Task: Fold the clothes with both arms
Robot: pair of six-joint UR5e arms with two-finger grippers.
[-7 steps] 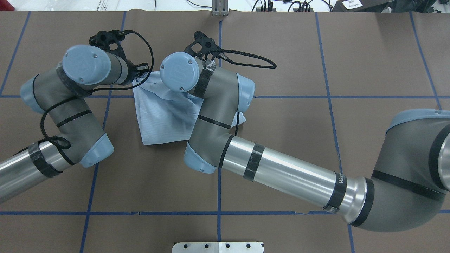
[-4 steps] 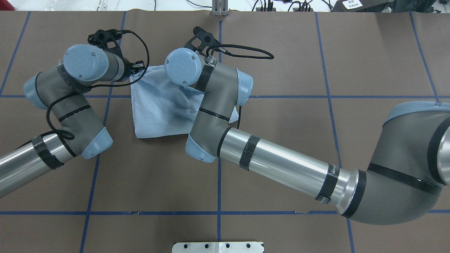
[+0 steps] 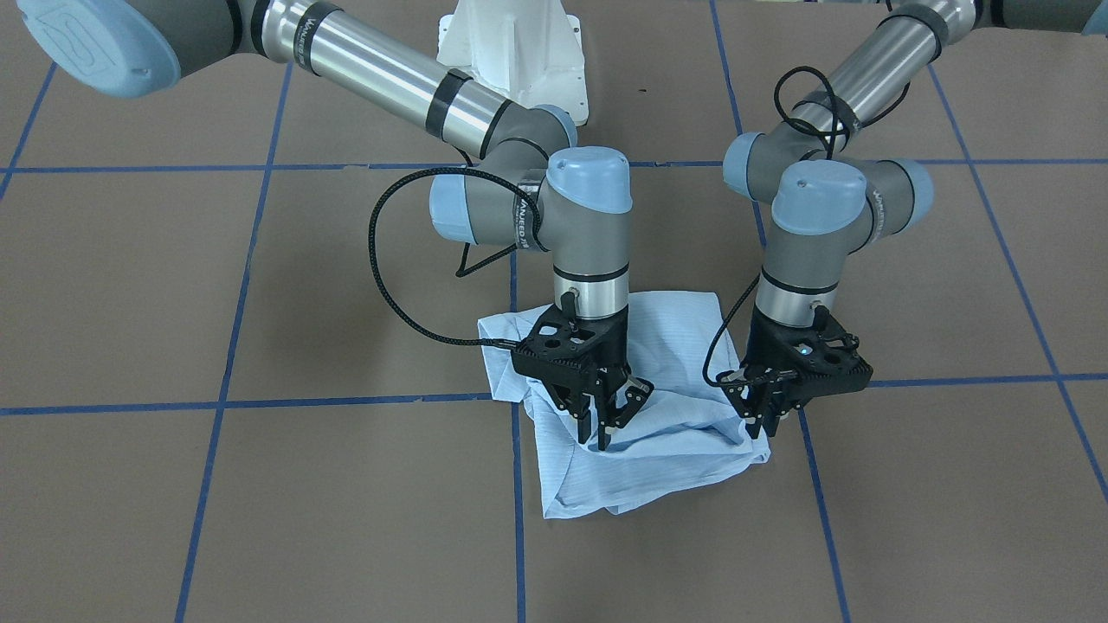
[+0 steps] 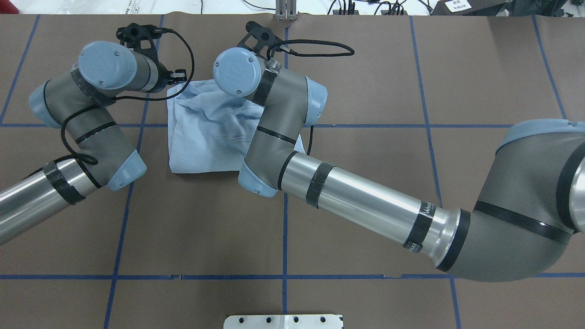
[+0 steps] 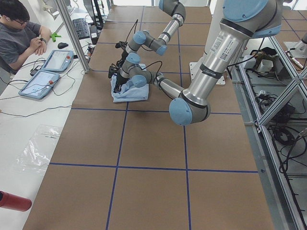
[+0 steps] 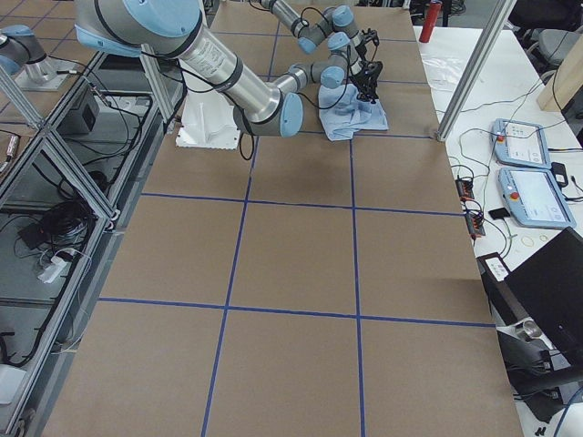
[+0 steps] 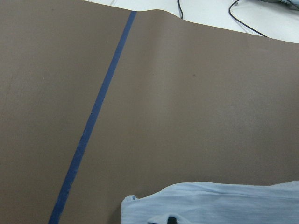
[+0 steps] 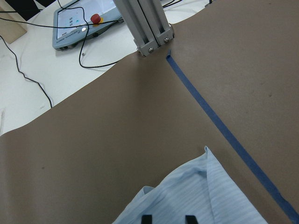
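Count first: one shirt (image 4: 201, 141), two arms, two sets of jaws. The shirt, pale blue and finely striped, lies rumpled and partly folded on the tabletop (image 4: 411, 91), on the side away from the robot. In the overhead view most of it is left of the centre tape line.

The left arm (image 4: 91, 137) stands at the shirt's far left corner. The left jaws are opening above the shirt's edge, tips slightly apart. The right arm (image 4: 356, 201) stretches over the shirt. The right jaws are parted, tips held above the cloth near its far edge, with nothing pinched between them.

Now the surface: a brown covering, with blue tape lines (image 4: 284, 237) marking a grid of big squares. One white pedestal (image 3: 511, 43) sits at the robot's side.

Round the room: one operator (image 5: 19, 38) in grey sits at a white bench (image 5: 29, 120) along the tabletop's far edge. Two touchscreen pendants (image 5: 57, 60) lie beside him, there's one red cylinder (image 5: 14, 201) further down the bench, and an aluminium post (image 5: 72, 28) rises at the edge
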